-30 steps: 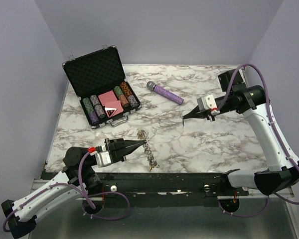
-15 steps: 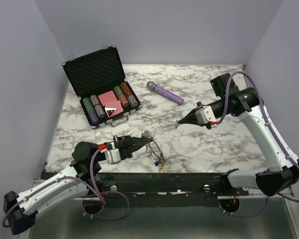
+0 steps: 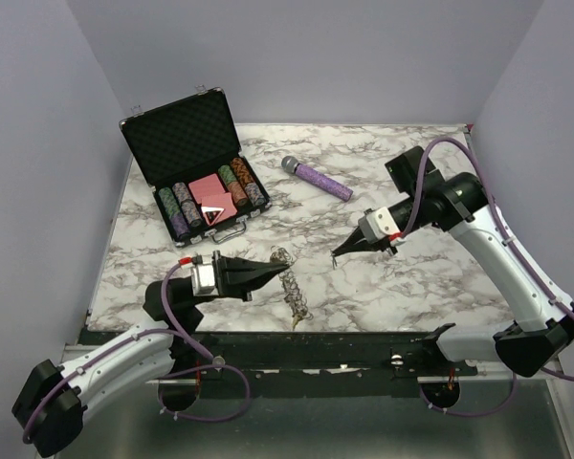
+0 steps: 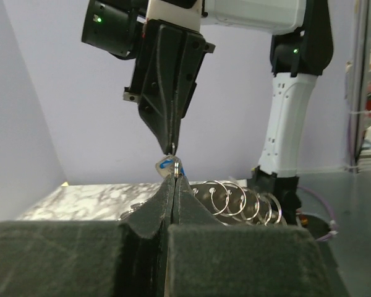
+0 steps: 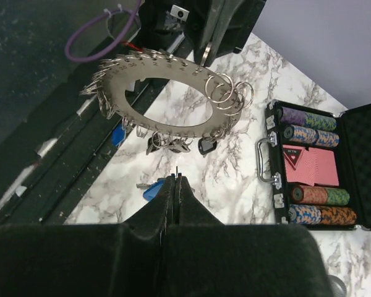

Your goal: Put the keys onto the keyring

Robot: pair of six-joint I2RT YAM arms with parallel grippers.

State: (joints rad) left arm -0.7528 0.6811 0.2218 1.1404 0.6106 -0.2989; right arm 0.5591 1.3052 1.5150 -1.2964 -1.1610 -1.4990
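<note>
My left fingers [image 4: 149,213] are pinching shut on the far rim of the keyring [image 5: 120,93], holding it tilted up. My right fingers [image 5: 154,207] are pressing together just above my left tips. Keys [image 5: 207,146] are dangling under the ring, ahead of my right tips.

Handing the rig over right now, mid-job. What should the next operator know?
Grippers: left gripper is shut on the keyring, holding it tilted above the table. The right gripper is shut, apparently on a blue-capped key, clear of the keyring.
Done: several keys hang from the keyring.
Left: thread the blue-capped key onto one of the split rings. I can't tell whether other loose keys remain.
</note>
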